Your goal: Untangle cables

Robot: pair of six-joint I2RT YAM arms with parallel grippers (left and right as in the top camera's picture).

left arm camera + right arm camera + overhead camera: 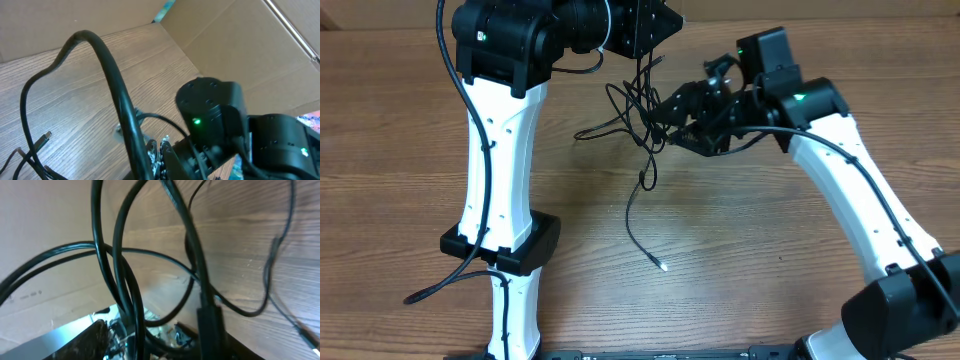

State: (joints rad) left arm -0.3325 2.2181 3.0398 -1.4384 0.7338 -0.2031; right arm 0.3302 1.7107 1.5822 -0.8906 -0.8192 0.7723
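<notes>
Cables (640,118) bunched at far centre of the table (770,250), strung between my left gripper (642,45) and right gripper (672,128). One strand trails near, ending in a plug (663,266). Both grippers are buried in the tangle, the left pair of jaws shut and the right pair about half open.

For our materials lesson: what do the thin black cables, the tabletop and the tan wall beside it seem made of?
Thin black flexible cables: likely plastic or rubber sheathing, smooth, slightly glossy, bending in loops. Brown tabletop: wood or wood-look laminate, matte, visible grain. Tan wall: seemingly cardboard, dull, flat, creased at a corner.
</notes>
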